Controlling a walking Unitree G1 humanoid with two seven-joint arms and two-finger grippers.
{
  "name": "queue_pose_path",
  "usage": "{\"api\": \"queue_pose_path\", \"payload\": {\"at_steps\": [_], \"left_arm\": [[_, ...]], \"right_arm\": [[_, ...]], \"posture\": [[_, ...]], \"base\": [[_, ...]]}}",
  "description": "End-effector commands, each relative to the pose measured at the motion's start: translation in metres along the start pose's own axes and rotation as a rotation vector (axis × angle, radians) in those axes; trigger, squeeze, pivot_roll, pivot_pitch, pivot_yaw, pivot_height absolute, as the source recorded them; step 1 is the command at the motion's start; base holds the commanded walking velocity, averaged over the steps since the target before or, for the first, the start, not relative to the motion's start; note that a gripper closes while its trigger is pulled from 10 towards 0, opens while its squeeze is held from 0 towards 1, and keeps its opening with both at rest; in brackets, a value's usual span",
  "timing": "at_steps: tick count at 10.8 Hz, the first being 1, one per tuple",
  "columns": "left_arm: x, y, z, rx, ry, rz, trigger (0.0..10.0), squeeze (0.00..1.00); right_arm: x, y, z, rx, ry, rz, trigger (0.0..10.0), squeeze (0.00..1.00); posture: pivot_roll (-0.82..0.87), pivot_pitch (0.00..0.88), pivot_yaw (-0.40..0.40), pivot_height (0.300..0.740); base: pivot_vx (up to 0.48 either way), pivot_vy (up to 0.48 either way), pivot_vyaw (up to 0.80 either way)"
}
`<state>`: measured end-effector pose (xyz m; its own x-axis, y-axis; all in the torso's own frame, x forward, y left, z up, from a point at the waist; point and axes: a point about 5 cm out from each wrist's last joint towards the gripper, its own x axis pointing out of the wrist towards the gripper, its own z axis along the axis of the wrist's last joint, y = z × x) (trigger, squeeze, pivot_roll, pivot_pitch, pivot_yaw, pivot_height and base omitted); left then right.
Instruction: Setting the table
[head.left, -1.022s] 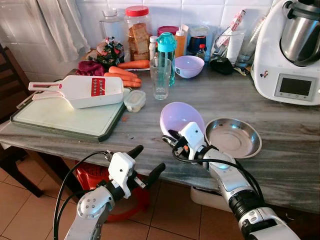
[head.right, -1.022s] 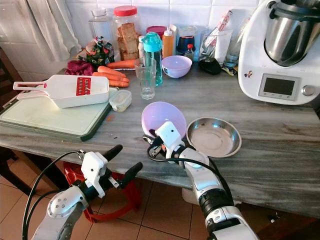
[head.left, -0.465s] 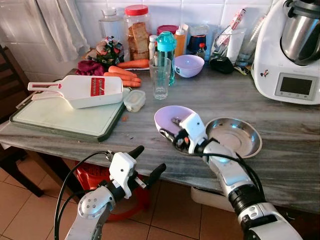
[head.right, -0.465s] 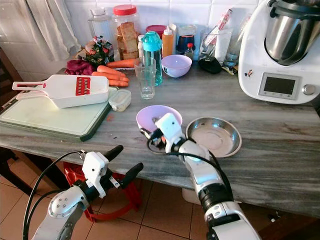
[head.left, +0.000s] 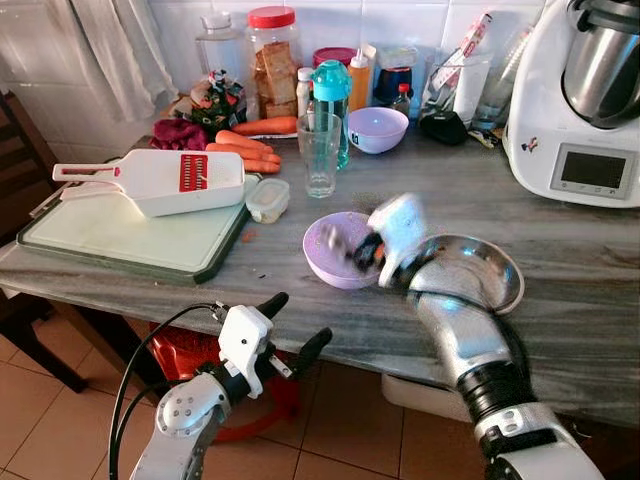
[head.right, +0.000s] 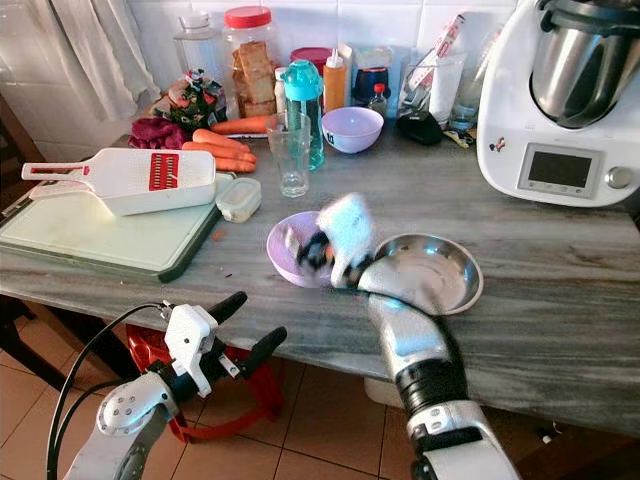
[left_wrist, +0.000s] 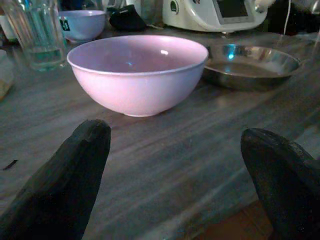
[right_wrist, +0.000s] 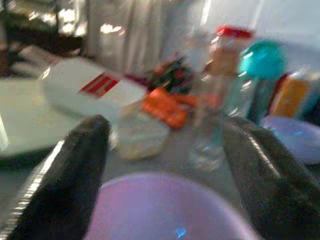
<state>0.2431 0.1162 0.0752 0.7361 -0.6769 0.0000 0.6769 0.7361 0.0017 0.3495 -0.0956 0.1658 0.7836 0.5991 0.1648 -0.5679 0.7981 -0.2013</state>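
A pink bowl (head.left: 340, 250) sat upright on the grey marbled countertop (head.left: 560, 330), just beside a shallow steel dish (head.left: 470, 272) that lay on its right. The right gripper (head.left: 362, 250) hung over the bowl's right-hand rim, blurred in both eye views, so it was hard to say whether it touched the rim; its wrist view showed the two black fingers (right_wrist: 75, 170) spread wide with the bowl's pink rim between and below them, holding nothing. The left gripper (head.left: 292, 325) hovered just above the counter's height at its front edge, and its fingers (left_wrist: 60, 185) also stood well apart and empty, pointing toward the bowl from the front. Farther back on the counter stood a clear drinking glass (head.left: 320, 155) with a teal-capped bottle (head.left: 333, 105) just behind it and a second lavender bowl (head.left: 378, 130) near the wall. To the left a white mandoline slicer (head.left: 165, 182) lay across a green-edged cutting board (head.left: 120, 235), with carrots (head.left: 245, 152) behind it and a small lidded container (head.left: 269, 200) beside the board. A white kitchen machine (head.left: 580, 100) stood at the far right.
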Motion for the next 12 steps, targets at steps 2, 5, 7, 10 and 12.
{"api": "queue_pose_path", "payload": {"at_steps": [2,5,7,10,12], "left_arm": [[-0.001,0.001,0.001,0.006,-0.005,-0.006,10.0,0.00],[-0.001,0.002,0.002,0.003,-0.021,0.013,10.0,0.00],[0.004,0.016,0.005,-0.002,-0.023,0.053,10.0,0.00],[0.007,0.022,0.006,0.007,-0.019,0.072,10.0,0.00],[0.008,0.017,0.003,-0.028,0.000,0.017,10.0,0.00]], "right_arm": [[-0.011,-0.024,0.018,-0.044,-0.037,-0.175,10.0,1.00],[-0.044,-0.044,0.007,-0.104,0.096,-0.393,10.0,1.00],[-0.073,-0.053,-0.006,-0.109,0.241,-0.489,10.0,1.00],[-0.109,-0.058,-0.022,-0.059,0.433,-0.569,10.0,0.84],[-0.124,-0.059,-0.030,-0.048,0.513,-0.565,10.0,0.00]], "posture": [[0.03,0.000,0.055,0.740],[0.02,0.000,0.057,0.740],[0.00,0.000,0.050,0.740],[-0.01,0.000,0.043,0.740],[-0.01,0.000,0.041,0.740]], "base": [[0.000,0.000,0.00],[0.000,0.000,0.00],[0.000,0.000,0.00],[0.000,0.000,0.00],[0.000,0.000,0.00]]}}
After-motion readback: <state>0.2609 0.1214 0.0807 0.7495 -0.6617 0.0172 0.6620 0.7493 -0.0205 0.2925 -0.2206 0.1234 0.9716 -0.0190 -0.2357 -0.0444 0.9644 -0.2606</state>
